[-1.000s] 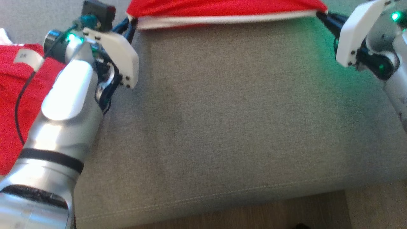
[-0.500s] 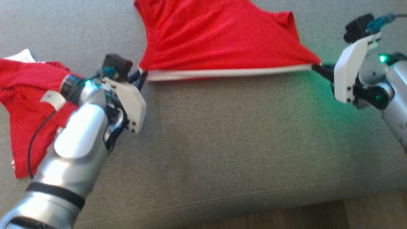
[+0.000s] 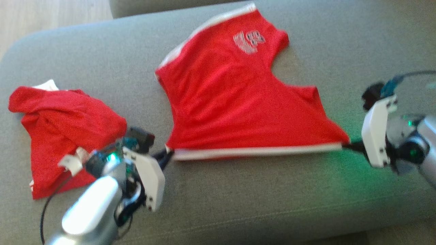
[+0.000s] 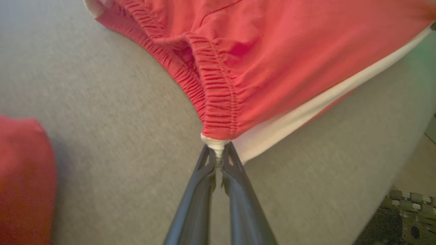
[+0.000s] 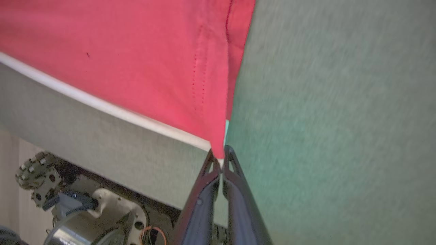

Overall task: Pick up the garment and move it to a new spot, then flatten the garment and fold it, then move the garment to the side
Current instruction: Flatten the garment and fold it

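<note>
your left gripper [image 3: 167, 156] and right gripper [image 3: 345, 146] are each clamped on a near corner of the red garment [image 3: 238, 102], stretching its white-trimmed edge taut over the grey sofa cushion [image 3: 238, 204].

This looks like a home living room. The work surface is a sofa seat [image 3: 238, 204], wide, upholstered in grey woven fabric, with a stitched seam along its front edge and a rounded corner. A second cushion [image 3: 163, 5] in the same cloth sits at its far side. Pale wood-look floor [image 3: 51, 20] shows beyond. Laundry lies on the seat: a red garment [image 3: 238, 102] with white trim, and a crumpled red garment [image 3: 64, 129] well apart from it
</note>
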You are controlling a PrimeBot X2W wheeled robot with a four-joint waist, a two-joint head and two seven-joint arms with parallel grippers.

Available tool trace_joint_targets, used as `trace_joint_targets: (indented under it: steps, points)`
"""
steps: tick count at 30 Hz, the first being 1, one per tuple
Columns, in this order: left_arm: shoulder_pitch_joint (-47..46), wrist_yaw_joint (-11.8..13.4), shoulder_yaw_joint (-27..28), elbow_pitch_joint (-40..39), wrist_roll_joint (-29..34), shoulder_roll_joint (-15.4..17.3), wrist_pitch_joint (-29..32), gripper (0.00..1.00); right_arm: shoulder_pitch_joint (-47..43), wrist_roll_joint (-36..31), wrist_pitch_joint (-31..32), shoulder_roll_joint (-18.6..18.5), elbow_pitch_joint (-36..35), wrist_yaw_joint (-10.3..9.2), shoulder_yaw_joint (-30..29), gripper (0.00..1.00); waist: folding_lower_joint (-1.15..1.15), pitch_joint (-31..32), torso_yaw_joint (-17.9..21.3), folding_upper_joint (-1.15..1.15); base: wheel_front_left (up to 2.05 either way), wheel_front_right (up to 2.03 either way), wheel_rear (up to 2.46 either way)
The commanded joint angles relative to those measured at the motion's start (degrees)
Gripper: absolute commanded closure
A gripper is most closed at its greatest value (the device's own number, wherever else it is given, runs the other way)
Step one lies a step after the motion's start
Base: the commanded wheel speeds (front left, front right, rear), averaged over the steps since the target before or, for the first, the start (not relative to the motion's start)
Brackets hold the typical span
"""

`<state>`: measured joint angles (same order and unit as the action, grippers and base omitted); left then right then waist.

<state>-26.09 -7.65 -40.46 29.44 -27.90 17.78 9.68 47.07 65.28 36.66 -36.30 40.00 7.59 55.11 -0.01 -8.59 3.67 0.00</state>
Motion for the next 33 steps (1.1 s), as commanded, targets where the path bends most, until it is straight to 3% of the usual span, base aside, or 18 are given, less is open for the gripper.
trace_joint_targets:
  steps: [1, 20, 33]
  points:
    - [0.8, 0.2, 2.2, -3.1, -1.1, 3.8, 1.1, 1.0, -2.7, 0.2, 2.2, -4.3, -1.4, -0.1, 0.8, 1.0, 0.01, 1.9, -0.1, 0.0, 0.0, 0.0, 0.0]
    - [19.2, 3.3, 2.2, -24.5, -11.1, 8.5, 8.6, 1.0, -14.6, 4.1, 12.9, -15.3, -19.1, -0.1, -1.9, 1.0, 0.01, 7.0, 0.1, 0.0, 0.0, 0.0, 0.0]
    - [16.8, 5.3, 7.7, -32.4, -20.4, 6.5, 11.9, 1.0, -8.7, -1.2, 12.3, -9.5, -21.2, -0.1, -14.4, 1.0, 0.01, 4.8, -2.4, 0.0, 0.0, 0.0, 0.0]
